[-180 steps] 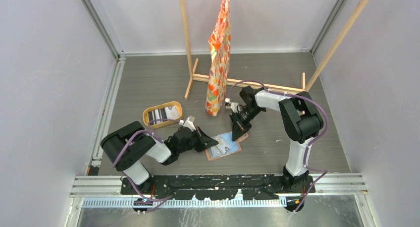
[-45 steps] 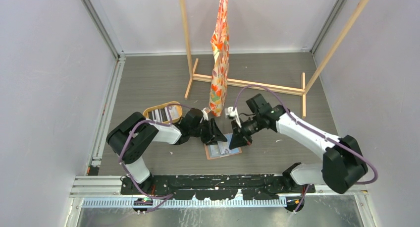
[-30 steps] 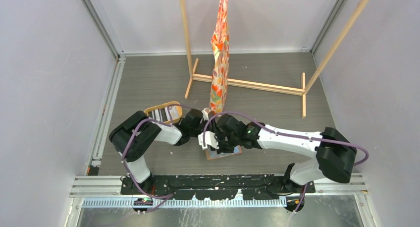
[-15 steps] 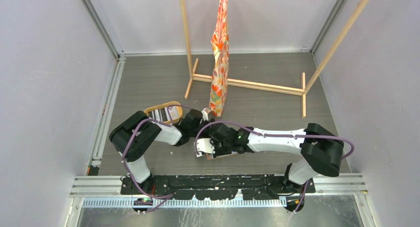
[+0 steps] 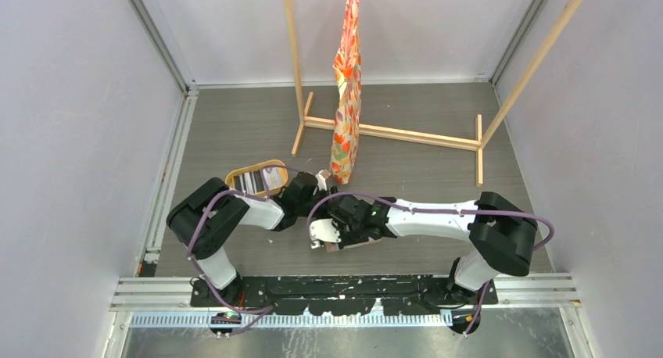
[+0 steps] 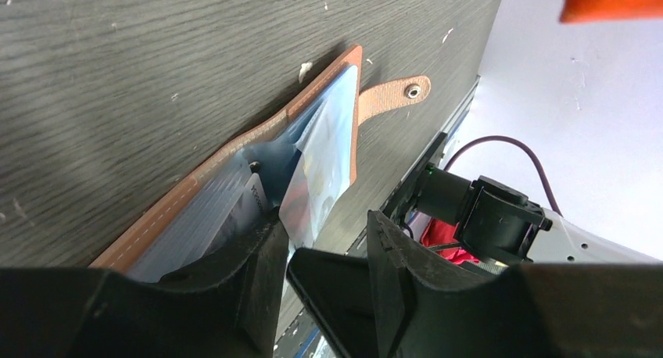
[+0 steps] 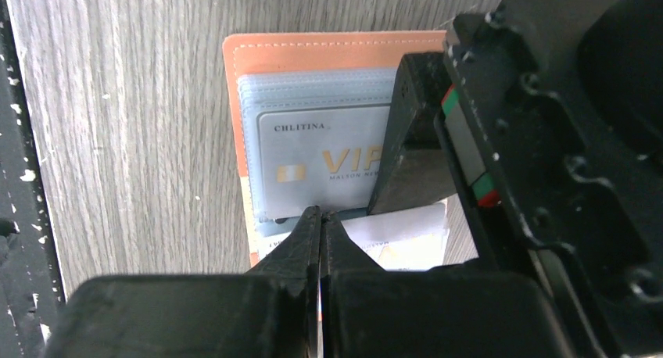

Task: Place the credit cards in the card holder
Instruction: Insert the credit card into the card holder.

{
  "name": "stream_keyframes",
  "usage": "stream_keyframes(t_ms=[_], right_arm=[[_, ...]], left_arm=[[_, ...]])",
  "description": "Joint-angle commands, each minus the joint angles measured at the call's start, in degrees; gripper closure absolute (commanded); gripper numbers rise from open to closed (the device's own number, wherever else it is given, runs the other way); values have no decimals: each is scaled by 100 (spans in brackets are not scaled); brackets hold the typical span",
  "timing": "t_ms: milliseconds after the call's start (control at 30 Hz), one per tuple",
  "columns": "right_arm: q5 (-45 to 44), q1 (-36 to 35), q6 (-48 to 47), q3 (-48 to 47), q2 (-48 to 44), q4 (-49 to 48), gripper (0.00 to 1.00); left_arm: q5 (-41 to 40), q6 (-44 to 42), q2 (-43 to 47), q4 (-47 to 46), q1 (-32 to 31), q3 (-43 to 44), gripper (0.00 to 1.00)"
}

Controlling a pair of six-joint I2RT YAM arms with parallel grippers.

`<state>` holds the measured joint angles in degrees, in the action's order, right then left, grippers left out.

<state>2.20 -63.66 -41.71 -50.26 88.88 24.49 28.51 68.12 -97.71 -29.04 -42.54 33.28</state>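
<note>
Two jobs here: my left gripper (image 6: 327, 227), jaws apart, seems to prop a sleeve (image 6: 324, 151) of the holder (image 7: 313, 45) open; my right gripper (image 7: 320, 217), shut empty, looks to pin its edge.

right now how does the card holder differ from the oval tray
The card holder is a rectangular orange-brown leather fold, lying open; the tray is oval with a yellow rim. The card holder keeps cards in bluish sleeves; the tray has them uncovered. Both hold cards.
</note>
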Motion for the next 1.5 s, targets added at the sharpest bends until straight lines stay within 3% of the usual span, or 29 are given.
stream_keyframes(t_ms=[0,533,700,800,900,1033,1467], right_arm=[[-77,119,58,-201,-55,236,99],[33,508,328,-251,-174,221,99],[2063,1109,401,-442,-740,927,97],[3246,1646,102,-517,-1014,1463,96],[3590,2174,227,-506,-1089,1490,96],[3432,2560,531,-583,-820,1389,99],[2225,2682,1360,-1063,695,1403,99]], left_arm=[[-89,-266,288,464,62,-99,56],[-275,-550,956,1196,202,-134,56],[-386,-579,1265,1159,207,-245,57],[-482,-382,1437,877,196,-465,63],[-698,-206,1578,673,102,-612,71],[-919,-97,1446,498,-111,-590,99],[-1345,-61,902,642,-360,-391,100]])
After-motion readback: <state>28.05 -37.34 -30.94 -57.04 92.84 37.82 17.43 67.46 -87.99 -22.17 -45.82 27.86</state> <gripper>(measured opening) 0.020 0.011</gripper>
